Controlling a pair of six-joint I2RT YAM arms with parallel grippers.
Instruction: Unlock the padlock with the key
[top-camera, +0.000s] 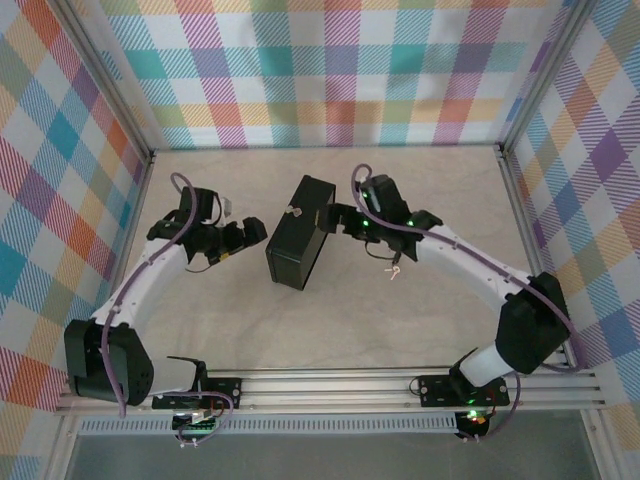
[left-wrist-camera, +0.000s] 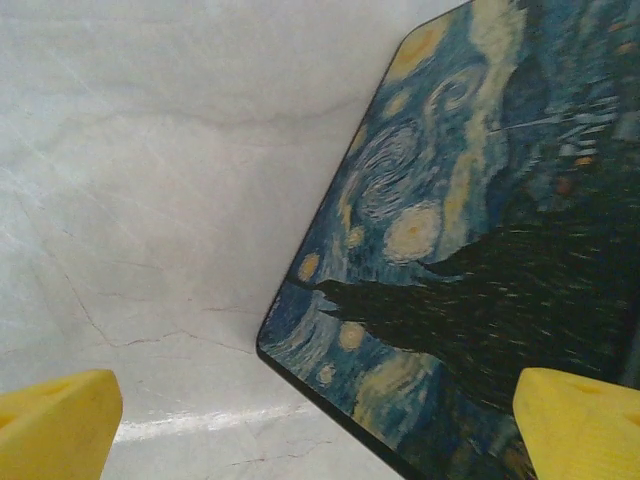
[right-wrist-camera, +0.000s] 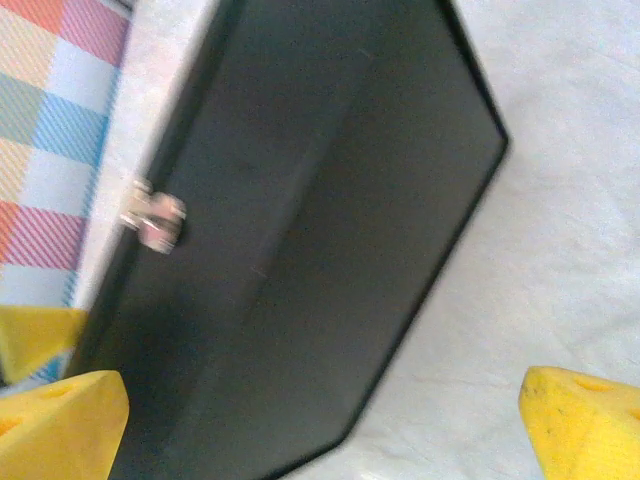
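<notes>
- Beneath the box (top-camera: 298, 245), the table (top-camera: 300, 330) is a pale, marble-veined sheet. Walls (top-camera: 330, 70) of pastel checked cloth stand behind the box and to both sides of it.
- Left of the box, the left arm (top-camera: 150, 275) runs white-shelled from its base, elbow bent, dark wrist levelled at the box. Right of the box, the right arm (top-camera: 480, 270) reaches in longer, its wrist also turned toward the box.
- The box is a flat rectangular case with rounded corners and matt black sides. Its painted lid, blue swirls with yellow stars, faces the left arm; a plain dark face looks toward the right arm.
- Left gripper (top-camera: 255, 232): the blunt yellow fingertips (left-wrist-camera: 55, 420) are spread wide, with nothing between them. The lid's corner lies just ahead of them; contact cannot be told.
- Right gripper (top-camera: 338, 222): the yellow fingertips (right-wrist-camera: 60, 425) likewise stand wide apart and carry nothing, and the box's dark face lies between and ahead of them.
- A small silvery clasp (right-wrist-camera: 152, 218) sits on the box's edge, toward the far side.
- The key (top-camera: 393, 270), a tiny pale metal piece, lies on the table right of the box, on the near side of the right arm, apart from both sets of fingers. It is too small to tell its detail.
</notes>
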